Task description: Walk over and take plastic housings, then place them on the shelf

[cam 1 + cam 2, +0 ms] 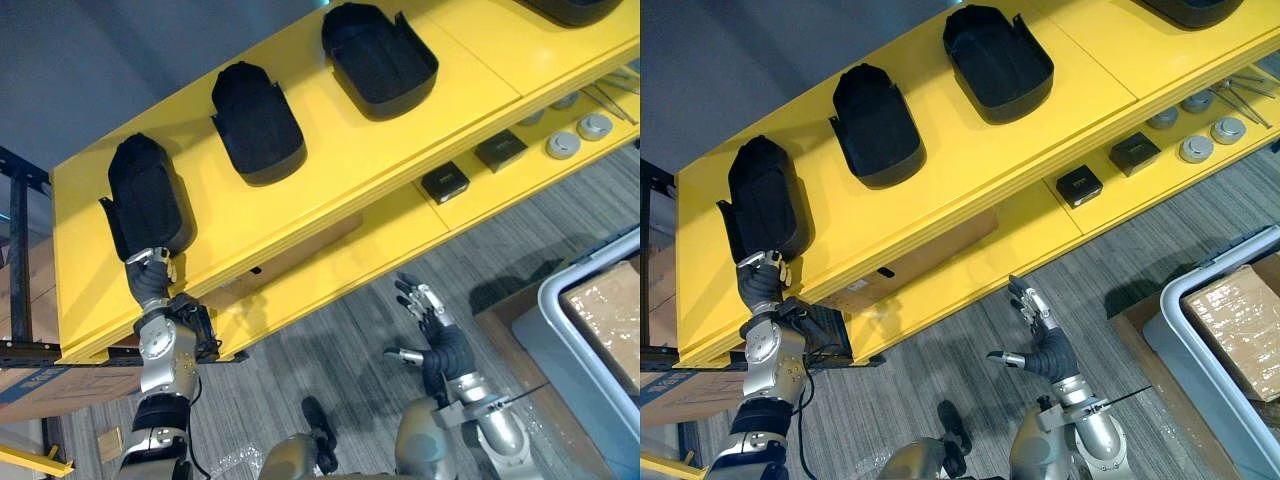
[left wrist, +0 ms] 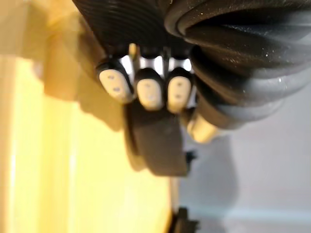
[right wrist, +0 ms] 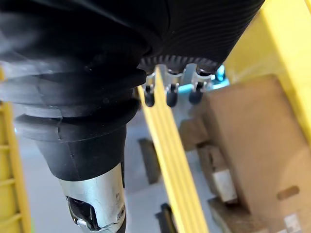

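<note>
Nearest plastic housing (image 1: 145, 195), black, lies flat on the top board of the yellow shelf (image 1: 400, 140), at its left end. Left hand (image 1: 150, 268) is at that housing's near end, touching or just short of it, wrist over the shelf's front edge. Can't tell if the hand is closed on the housing or only resting against it. In the left wrist view the housing (image 2: 158, 145) shows as a dark shape just past the hand (image 2: 149, 92), lying on yellow board.

Second housing (image 1: 255, 120) sits further right on the same board, well apart from the first. Third housing (image 1: 378, 55) is beyond that, open side up, hollow showing. A fourth dark piece (image 1: 575, 8) is cut off at the far right corner.

Right hand (image 1: 432, 325) is low, in front of the shelf and over the grey carpet floor (image 1: 330, 350), well apart from every housing. Fingers (image 1: 412, 292) are spread and straight, thumb out to the side, nothing in it.

Lower shelf board (image 1: 400, 225) carries two small black boxes (image 1: 445, 182) and round grey discs (image 1: 562, 145). Cardboard box (image 1: 300, 250) sits under the top board. Right of the robot is a grey bin (image 1: 560, 300) with a wrapped carton (image 1: 610, 310) inside.
</note>
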Available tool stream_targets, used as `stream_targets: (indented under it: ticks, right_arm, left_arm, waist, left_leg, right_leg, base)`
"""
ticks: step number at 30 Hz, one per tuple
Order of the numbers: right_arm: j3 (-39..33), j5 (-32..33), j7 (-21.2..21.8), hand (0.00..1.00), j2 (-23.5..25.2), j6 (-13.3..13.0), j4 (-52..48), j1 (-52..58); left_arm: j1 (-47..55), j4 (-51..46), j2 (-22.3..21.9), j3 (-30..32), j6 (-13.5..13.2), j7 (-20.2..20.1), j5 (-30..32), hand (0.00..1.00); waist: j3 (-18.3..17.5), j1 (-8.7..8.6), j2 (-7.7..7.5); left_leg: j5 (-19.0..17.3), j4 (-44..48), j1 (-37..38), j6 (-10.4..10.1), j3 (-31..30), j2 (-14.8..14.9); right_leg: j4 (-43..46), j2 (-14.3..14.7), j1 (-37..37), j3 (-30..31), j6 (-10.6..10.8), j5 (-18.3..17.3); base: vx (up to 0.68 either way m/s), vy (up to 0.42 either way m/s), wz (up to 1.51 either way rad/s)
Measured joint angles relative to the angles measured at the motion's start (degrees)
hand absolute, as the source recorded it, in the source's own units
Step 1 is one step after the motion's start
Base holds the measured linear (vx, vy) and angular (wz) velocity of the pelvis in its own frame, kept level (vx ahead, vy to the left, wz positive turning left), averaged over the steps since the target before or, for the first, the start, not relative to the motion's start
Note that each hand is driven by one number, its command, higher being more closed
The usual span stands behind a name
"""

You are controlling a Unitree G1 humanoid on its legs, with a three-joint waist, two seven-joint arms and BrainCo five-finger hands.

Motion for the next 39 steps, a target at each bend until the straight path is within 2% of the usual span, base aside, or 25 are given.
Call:
stream_targets:
  ticks: [6,10,17,22,23,27,29,31,32,33,35,36,37,39]
  right_arm:
    - [1.4,0.1,-0.1,0.0,-1.1,0.0,0.0,-1.3]
    - [2.0,0.4,0.0,0.0,-1.3,0.2,-1.3,-1.5]
    - [2.6,0.4,0.2,0.0,-1.3,0.2,-4.6,-1.1]
    - [4.0,0.3,0.2,0.0,-1.3,0.2,-5.2,-0.1]
    - [4.2,0.4,0.2,0.0,-1.3,0.2,-5.5,0.0]
    - [4.5,0.3,0.2,0.0,-1.3,-0.3,-6.4,0.2]
    - [4.4,0.2,0.2,0.0,-1.1,-0.7,-6.4,0.4]
    - [4.0,0.2,0.3,0.0,-0.2,-2.3,-6.2,1.3]
    - [3.7,0.2,0.3,0.0,0.2,-2.7,-6.2,1.8]
    - [3.0,0.0,0.3,0.0,0.9,-3.6,-5.9,3.1]
    - [2.3,-0.1,0.3,0.0,1.9,-4.6,-5.7,5.2]
    - [2.2,-0.4,0.0,0.0,2.6,-5.6,-5.3,6.4]
    - [2.2,-0.5,-0.2,0.0,3.0,-6.2,-4.8,7.0]
    - [2.1,-1.1,-0.5,0.0,4.5,-7.0,-0.9,7.6]
  left_arm:
    - [-3.8,4.1,3.8,-0.6,-0.4,0.2,-0.2,1.0]
    - [-5.3,4.9,4.3,-0.6,-0.3,1.2,-2.4,1.0]
    - [-6.5,4.9,4.3,0.1,0.2,4.6,-2.3,1.0]
    - [-6.5,4.9,4.1,2.3,0.3,5.2,-3.7,1.0]
    - [-6.5,4.9,4.1,2.3,0.3,5.2,-4.1,0.0]
    - [-6.5,4.9,4.1,3.3,-0.1,5.2,-4.7,0.0]
    - [-6.4,4.9,4.2,3.8,-1.8,4.8,-4.5,0.0]
    - [-3.3,2.3,4.0,3.7,-5.7,4.6,-3.2,0.0]
    - [-1.8,0.7,3.7,3.7,-6.5,4.8,-2.7,0.0]
    - [2.2,-4.2,2.2,3.7,-8.6,5.6,-0.6,0.0]
    - [10.8,-14.7,-2.2,3.2,-11.2,10.5,4.6,0.0]
    - [18.1,-22.1,-6.6,2.2,-12.6,14.5,8.1,1.0]
    - [22.0,-25.0,-8.8,1.6,-12.8,16.9,9.9,1.0]
    - [34.8,-29.7,-15.7,1.3,-12.3,25.3,15.3,1.0]
  waist:
    - [1.1,0.07,-1.67]
    - [1.2,-0.08,-1.65]
    - [1.2,-0.36,-1.61]
    - [1.2,-0.32,-1.66]
    - [1.2,-0.32,-1.66]
    - [1.2,-0.31,-1.66]
    - [1.2,-0.34,-1.66]
    - [1.2,-0.33,-1.68]
    - [1.3,-0.32,-1.74]
    - [1.2,-0.33,-1.76]
    - [1.1,0.27,-1.94]
    - [0.7,1.08,-2.23]
    - [0.3,1.82,-2.34]
    - [-1.7,4.99,-3.08]
  left_leg:
    - [-0.1,0.1,-0.1,-0.1,1.1,-0.1]
    - [0.0,0.0,-0.4,-0.2,1.7,-0.2]
    - [0.1,0.0,-0.7,-0.2,3.1,-0.2]
    - [0.1,0.0,-1.0,-0.2,3.5,-0.2]
    - [0.1,0.0,-0.9,-0.2,3.5,-0.1]
    - [0.1,0.0,-0.9,-0.3,3.4,0.2]
    - [0.1,0.0,-0.8,-0.3,3.2,0.3]
    - [0.1,0.0,-0.3,-0.3,2.7,0.6]
    - [0.1,0.0,0.1,-0.3,2.5,0.7]
    - [0.1,0.1,0.6,-0.3,1.5,0.8]
    - [-0.1,0.4,1.1,0.0,0.0,1.0]
    - [-0.7,1.1,1.1,0.2,-1.1,1.2]
    - [-1.0,1.4,1.1,0.2,-1.6,1.3]
    - [-2.2,2.9,1.1,-0.1,-4.4,1.7]
  right_leg:
    - [2.4,0.0,-2.1,1.4,-0.2,-1.3]
    - [4.0,0.0,-3.2,2.0,0.3,-1.1]
    - [5.3,0.1,-4.9,3.2,0.2,-1.6]
    - [6.8,0.2,-6.1,3.6,0.1,-2.3]
    - [7.0,0.2,-6.1,3.6,0.1,-2.5]
    - [7.2,0.5,-6.1,3.5,0.0,-2.6]
    - [7.2,0.7,-5.8,3.3,0.0,-2.6]
    - [6.5,0.9,-4.5,2.7,0.0,-2.6]
    - [6.2,0.9,-3.7,2.4,0.0,-2.6]
    - [5.2,0.9,-2.1,1.2,0.0,-2.6]
    - [3.7,0.8,0.5,-0.5,0.0,-2.6]
    - [2.6,0.7,2.2,-2.0,0.0,-2.6]
    - [2.1,0.7,2.9,-2.6,0.0,-2.6]
    - [0.1,0.5,6.9,-6.2,0.1,-2.7]
  base:
    - [-0.02,-0.006,-0.05]
    - [0.01,0.0,-0.06]
    - [0.01,-0.01,-0.06]
    - [0.0,-0.006,0.0]
    - [0.02,-0.032,0.02]
    - [0.01,-0.008,0.0]
    - [0.01,-0.012,0.03]
    - [0.03,-0.022,0.07]
    - [0.04,-0.023,0.17]
    - [0.04,-0.022,0.25]
    - [0.05,-0.021,0.36]
    - [0.04,-0.012,0.36]
    - [0.08,-0.012,0.47]
    - [0.07,-0.006,0.59]
